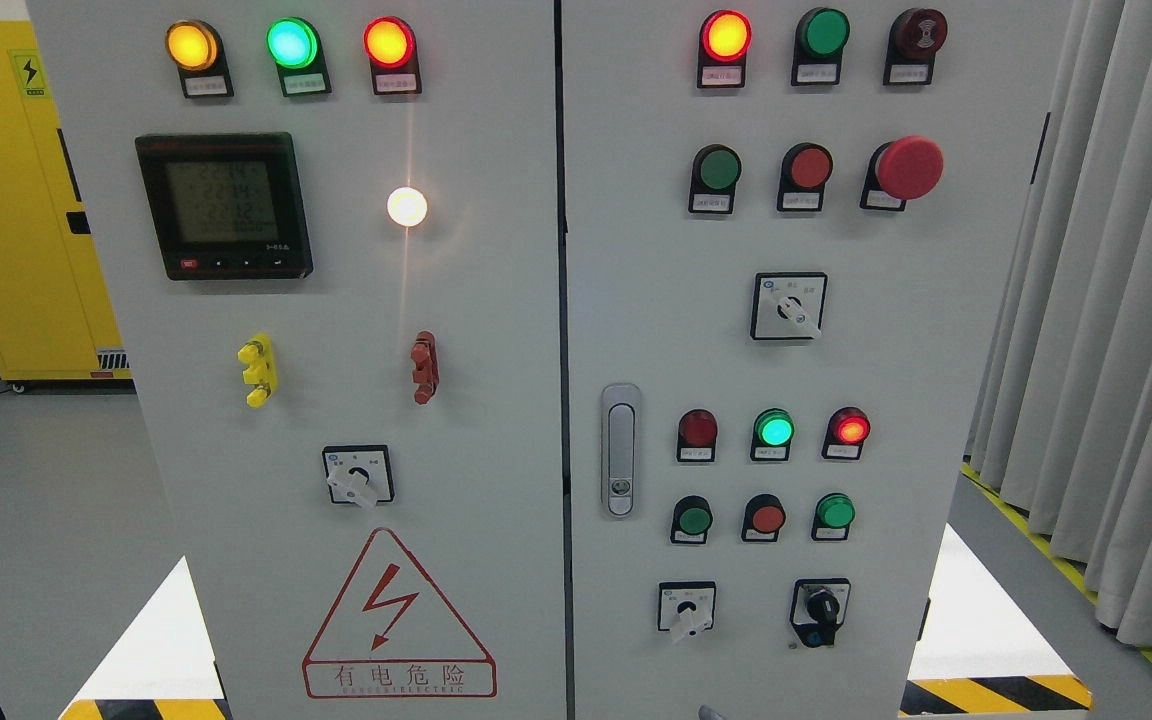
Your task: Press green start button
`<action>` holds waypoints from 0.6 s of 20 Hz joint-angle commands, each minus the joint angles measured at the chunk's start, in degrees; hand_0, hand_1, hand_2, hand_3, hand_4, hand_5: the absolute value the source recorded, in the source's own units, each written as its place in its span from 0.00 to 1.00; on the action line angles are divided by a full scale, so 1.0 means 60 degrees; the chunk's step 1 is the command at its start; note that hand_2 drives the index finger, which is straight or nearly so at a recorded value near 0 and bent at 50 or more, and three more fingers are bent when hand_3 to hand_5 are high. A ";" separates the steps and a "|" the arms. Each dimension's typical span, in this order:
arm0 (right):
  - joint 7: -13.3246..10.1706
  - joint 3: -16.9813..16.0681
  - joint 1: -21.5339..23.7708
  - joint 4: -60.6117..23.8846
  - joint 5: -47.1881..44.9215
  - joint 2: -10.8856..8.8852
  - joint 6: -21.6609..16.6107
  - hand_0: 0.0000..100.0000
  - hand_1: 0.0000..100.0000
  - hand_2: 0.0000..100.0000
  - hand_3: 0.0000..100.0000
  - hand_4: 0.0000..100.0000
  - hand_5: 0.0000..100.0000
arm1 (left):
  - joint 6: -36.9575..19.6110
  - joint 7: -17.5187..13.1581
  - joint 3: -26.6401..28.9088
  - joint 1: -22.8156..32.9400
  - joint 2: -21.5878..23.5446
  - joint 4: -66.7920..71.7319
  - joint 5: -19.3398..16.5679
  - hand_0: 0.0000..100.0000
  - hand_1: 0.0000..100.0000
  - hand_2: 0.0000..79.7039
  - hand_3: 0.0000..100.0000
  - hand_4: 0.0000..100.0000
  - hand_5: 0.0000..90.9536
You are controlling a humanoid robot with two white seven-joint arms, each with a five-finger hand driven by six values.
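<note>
The grey control cabinet has several green push buttons on its right door (936, 330). One green button (717, 168) sits in the upper row, next to a red button (808, 167). Two more green buttons (694, 520) (835, 512) sit in the lower row, either side of a red button (765, 518). Their labels are too small to read. A small grey tip (707, 712) shows at the bottom edge right of the middle, well below the buttons. It may be part of my right hand. My left hand is out of view.
A red mushroom stop button (908, 167) juts out at the upper right. Rotary switches (788, 306) (686, 607) (820, 610) and a door handle (620, 450) also stand proud. Lit lamps (774, 429) (292, 43) glow yellow, green, red and white. Grey curtains (1116, 300) hang to the right and a yellow cabinet (6, 200) stands to the left.
</note>
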 commanded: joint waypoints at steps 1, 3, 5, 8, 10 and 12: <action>-0.0003 0.0016 0.0003 -0.0003 0.0006 0.0005 -0.0002 0.26 0.38 0.00 0.15 0.22 0.14 | 0.0001 -0.0006 0.0000 -0.0003 0.0000 0.0003 0.0000 0.12 0.56 0.00 0.00 0.00 0.00; -0.0003 0.0016 0.0003 -0.0018 0.0006 0.0020 -0.0002 0.26 0.38 0.00 0.15 0.22 0.14 | 0.0001 -0.0006 0.0000 -0.0003 0.0000 -0.0012 0.0000 0.12 0.56 0.00 0.00 0.00 0.00; -0.0003 0.0002 0.0003 -0.0032 0.0006 0.0005 -0.0002 0.26 0.38 0.00 0.15 0.22 0.14 | 0.0001 -0.0006 0.0000 -0.0003 0.0000 -0.0012 0.0000 0.12 0.56 0.00 0.00 0.00 0.00; -0.0003 0.0016 0.0003 -0.0033 0.0006 0.0005 -0.0002 0.26 0.38 0.00 0.15 0.22 0.14 | 0.0001 -0.0006 0.0000 -0.0003 0.0000 0.0003 0.0000 0.12 0.56 0.00 0.00 0.00 0.00; -0.0003 0.0002 0.0003 -0.0033 0.0006 0.0005 -0.0002 0.26 0.38 0.00 0.15 0.22 0.14 | 0.0001 -0.0006 0.0000 -0.0003 0.0000 0.0002 0.0000 0.12 0.56 0.00 0.00 0.00 0.00; -0.0003 -0.0013 0.0003 -0.0033 0.0006 0.0005 -0.0002 0.26 0.38 0.00 0.15 0.22 0.14 | 0.0001 -0.0006 0.0000 -0.0003 0.0000 0.0003 0.0000 0.12 0.56 0.00 0.00 0.00 0.00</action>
